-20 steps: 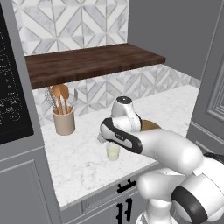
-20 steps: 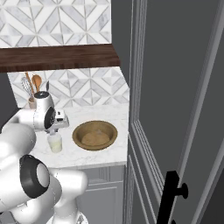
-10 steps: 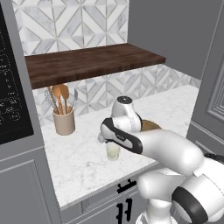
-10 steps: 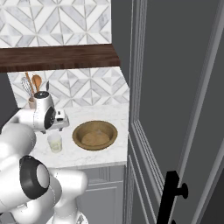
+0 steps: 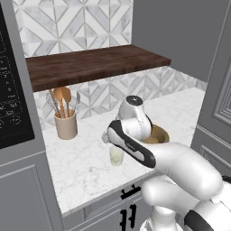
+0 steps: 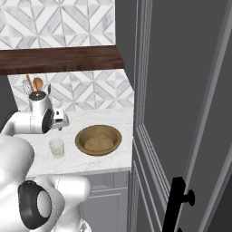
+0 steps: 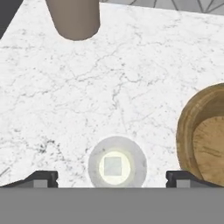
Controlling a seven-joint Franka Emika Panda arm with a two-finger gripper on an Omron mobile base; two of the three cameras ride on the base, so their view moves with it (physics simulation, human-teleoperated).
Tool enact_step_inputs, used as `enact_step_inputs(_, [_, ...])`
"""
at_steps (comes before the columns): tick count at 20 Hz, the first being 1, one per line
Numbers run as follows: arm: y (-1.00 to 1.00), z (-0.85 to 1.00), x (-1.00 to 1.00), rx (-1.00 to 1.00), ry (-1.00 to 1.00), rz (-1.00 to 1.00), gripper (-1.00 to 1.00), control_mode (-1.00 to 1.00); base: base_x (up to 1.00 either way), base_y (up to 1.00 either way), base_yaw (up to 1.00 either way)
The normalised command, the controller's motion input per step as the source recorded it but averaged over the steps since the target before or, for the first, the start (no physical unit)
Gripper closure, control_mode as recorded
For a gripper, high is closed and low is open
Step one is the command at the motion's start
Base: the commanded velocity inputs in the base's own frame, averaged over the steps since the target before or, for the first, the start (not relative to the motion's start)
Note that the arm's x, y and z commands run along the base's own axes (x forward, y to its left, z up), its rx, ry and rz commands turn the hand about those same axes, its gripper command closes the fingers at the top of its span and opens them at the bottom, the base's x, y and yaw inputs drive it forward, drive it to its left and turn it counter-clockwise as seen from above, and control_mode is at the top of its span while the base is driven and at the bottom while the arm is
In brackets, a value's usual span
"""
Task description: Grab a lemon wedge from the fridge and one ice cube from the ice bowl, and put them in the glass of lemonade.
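The glass of lemonade [image 7: 117,162] stands on the marble counter directly under my gripper [image 7: 112,177], and a pale square ice cube [image 7: 113,166] lies inside it. Both fingertips [image 7: 41,177] stand wide apart on either side of the glass, holding nothing. The left base view shows the glass [image 5: 116,155] below my hand, with the ice bowl [image 5: 157,134] just to its right. From the other side, the glass [image 6: 56,147] sits left of the ice bowl [image 6: 98,139]. The fridge [image 6: 181,90] rises at the right. The lemon wedge is out of view.
A beige utensil crock [image 5: 66,125] with wooden spoons stands at the back left of the counter. A dark wooden shelf [image 5: 90,63] hangs above it. The fridge's bar handle [image 6: 179,204] is close at the lower right. The counter's front edge runs just before the glass.
The jaws have spread wide above the glass. The arm has lifted; the glass and bowl have barely moved.
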Motion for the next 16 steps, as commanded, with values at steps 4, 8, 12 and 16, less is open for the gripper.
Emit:
enact_step_inputs(4, [0.0, 0.28, -0.34, 0.04, -0.19, 0.0, -1.0, -1.0, 0.0, 0.0, 0.0])
enact_step_inputs(8, [-0.08, 0.17, -0.65, 0.07, -0.15, -0.01, -1.0, -1.0, 0.0, 0.0, 0.0])
enact_step_inputs(12, [-0.2, 0.16, -0.67, 0.04, -0.1, -0.02, -1.0, -1.0, 0.0, 0.0, 0.0])
enact_step_inputs(16, [-0.47, 0.9, -0.64, 0.01, 0.11, -0.01, -1.0, -1.0, 0.0, 0.0, 0.0])
